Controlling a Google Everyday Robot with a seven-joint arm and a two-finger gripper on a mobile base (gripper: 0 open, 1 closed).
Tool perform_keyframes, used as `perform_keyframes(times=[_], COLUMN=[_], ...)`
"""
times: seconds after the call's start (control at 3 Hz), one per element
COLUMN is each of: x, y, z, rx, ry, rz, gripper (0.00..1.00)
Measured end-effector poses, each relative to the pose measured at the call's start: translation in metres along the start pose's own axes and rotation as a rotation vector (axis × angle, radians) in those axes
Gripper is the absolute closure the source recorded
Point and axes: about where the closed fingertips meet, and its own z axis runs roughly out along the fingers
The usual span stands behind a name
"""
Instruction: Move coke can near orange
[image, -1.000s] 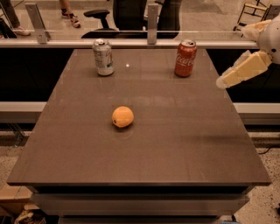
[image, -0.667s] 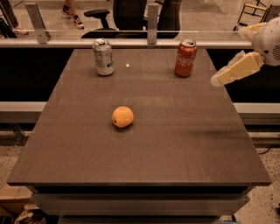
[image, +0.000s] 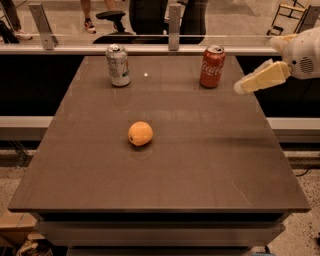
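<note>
table (image: 200, 170): dark, flat top. orange (image: 140, 133): resting left of centre, nearer than both cans, well apart from each. silver can (image: 118, 65): upright, far left, not wanted. coke can (image: 212, 66): upright, far right, near the back edge, untouched. gripper (image: 242, 87): in the air just right of the coke can, off the table's right edge, tip aimed at the can, carrying nothing; how wide it stands, cannot tell. rail (image: 150, 49) and chair (image: 112, 16): behind the table. step judged: reach for the coke can. advice: come in level at mid-height, straddle the can squarely before closing, avoid nudging it toward the back edge, then carry it forward and left, setting it down short of the orange so the fruit does not roll.
</note>
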Motion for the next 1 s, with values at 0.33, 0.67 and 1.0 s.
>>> perform_keyframes(times=[0.33,0.67,1.0], x=[0.0045,0.0048,0.0037], y=[-0.0107,-0.0106,-0.0023], z=[0.0104,0.0110,0.0110], rx=[0.003,0.003,0.016], ry=[-0.025,-0.025,-0.009], rz=[0.032,0.033,0.028], gripper=[0.00,0.00,0.00])
